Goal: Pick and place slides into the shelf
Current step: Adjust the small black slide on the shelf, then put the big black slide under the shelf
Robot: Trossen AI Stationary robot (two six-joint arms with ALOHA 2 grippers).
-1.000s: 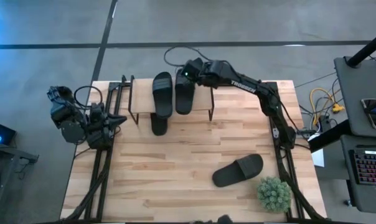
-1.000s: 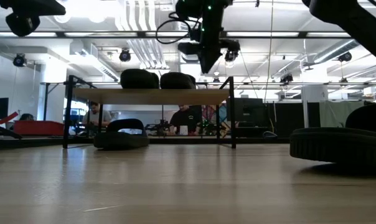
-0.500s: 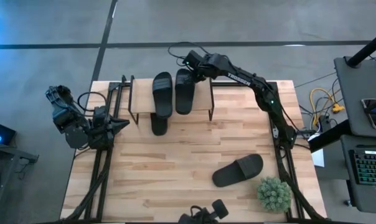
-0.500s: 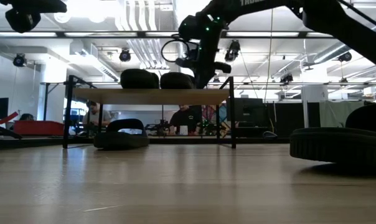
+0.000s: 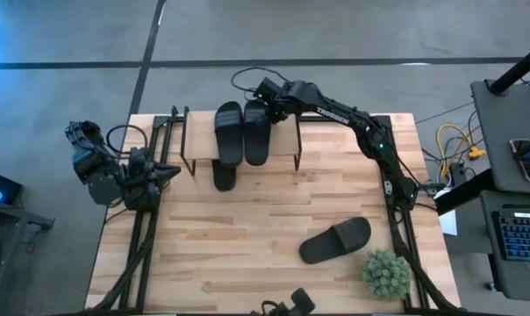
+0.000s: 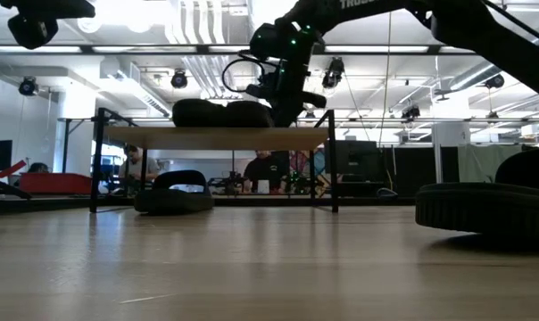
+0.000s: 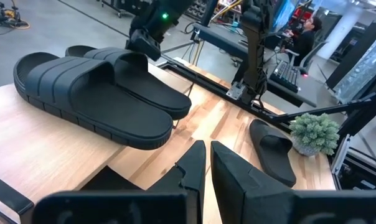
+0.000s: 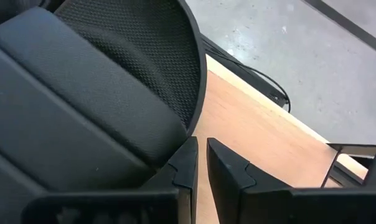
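High view: four slides are counted — two on the shelf (image 5: pixel 287 145), one beneath, one on the table (image 5: pixel 247 237); right gripper (image 5: pixel 267 98) fingers pressed together beside the shelf's slides (image 5: pixel 256 132), left gripper (image 5: pixel 170 172) likewise closed, held aside.

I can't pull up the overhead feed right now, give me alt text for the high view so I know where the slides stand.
Two black slides lie side by side on the shelf, with the right gripper at the far end of the right one. A third slide pokes out below the shelf, a fourth lies near a small plant, and the left gripper waits at the table's left edge.
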